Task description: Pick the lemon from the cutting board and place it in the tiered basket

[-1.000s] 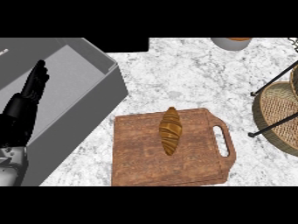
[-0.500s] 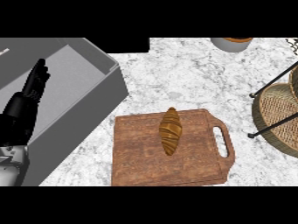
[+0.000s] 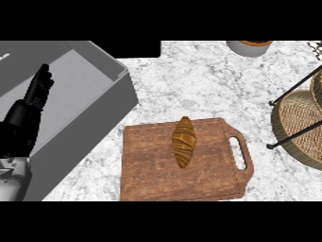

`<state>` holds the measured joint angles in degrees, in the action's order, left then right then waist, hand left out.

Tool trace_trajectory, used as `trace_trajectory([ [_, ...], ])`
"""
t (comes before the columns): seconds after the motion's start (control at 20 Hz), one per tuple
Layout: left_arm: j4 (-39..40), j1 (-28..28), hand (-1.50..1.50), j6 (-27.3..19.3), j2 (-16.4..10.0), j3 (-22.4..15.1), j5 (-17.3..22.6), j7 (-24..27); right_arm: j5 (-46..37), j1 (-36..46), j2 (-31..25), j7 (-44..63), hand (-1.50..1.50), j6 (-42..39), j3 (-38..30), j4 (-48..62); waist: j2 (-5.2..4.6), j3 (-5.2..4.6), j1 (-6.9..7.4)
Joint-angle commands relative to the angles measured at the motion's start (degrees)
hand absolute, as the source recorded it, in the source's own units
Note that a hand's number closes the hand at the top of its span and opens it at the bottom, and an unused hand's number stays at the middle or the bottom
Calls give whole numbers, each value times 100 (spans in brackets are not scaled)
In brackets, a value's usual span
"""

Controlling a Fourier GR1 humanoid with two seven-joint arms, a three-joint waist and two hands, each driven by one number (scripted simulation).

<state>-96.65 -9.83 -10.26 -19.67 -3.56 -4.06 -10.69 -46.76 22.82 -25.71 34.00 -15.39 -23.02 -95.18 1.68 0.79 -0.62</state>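
Nearest, at the view's lower edge, the wooden cutting board (image 3: 149,165) lies flat on the counter. It is a reddish-brown, heavily grained slab with rounded corners, and a long rounded handle slot (image 3: 241,153) is cut through its right side. The one thing lying on the board, a little beyond its middle and left of the slot, is no lemon. It is a slim, spindle-shaped croissant (image 3: 182,142), golden brown with darker bands across it, tapered at both ends, its long axis running near to far. Well to the left of the board a grey forearm (image 3: 3,182) comes in from the lower corner and ends in the black left hand (image 3: 17,125). The hand rests open, fingers straight, held together and pointing away, with nothing in them. It shows over a grey basin (image 3: 87,80) that lies left of and beyond the board: a smooth, matte, straight-walled rectangular box set at an angle, its outer wall passing near the board's far left corner. The counter (image 3: 191,85) around the board is white marble with fine grey veining. To the right of the board, apart from it, stands the tiered basket (image 3: 302,127), round trays of tan woven wicker carried on thin black rods and cut off by the view's right edge. Farthest, beyond the board at the top edge, sits part of a pale round cup (image 3: 250,47) with an orange-brown patch where the view cuts it.
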Motion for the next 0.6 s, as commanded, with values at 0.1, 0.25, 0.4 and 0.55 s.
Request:
trace_trajectory([
  [0.1, 928, 351, 0, -35, 42, 75, -213, 440, 360, 32, 261, -256, -150, 456, -287, -18, -193, -82, 20],
  [0.25, 702, 530, 0, 51, -90, 210, -121, 360, 545, -86, 224, -410, -150, 698, -608, -280, -167, -81, 18],
  [0.4, 732, 401, 0, 79, -38, 256, -42, 326, 703, 7, 9, -268, -150, 612, -865, -571, -164, -84, -11],
  [0.55, 663, 320, 0, 159, -130, 281, -55, 175, 746, 78, -229, -5, -150, 577, -1196, -575, -164, -84, -12],
])
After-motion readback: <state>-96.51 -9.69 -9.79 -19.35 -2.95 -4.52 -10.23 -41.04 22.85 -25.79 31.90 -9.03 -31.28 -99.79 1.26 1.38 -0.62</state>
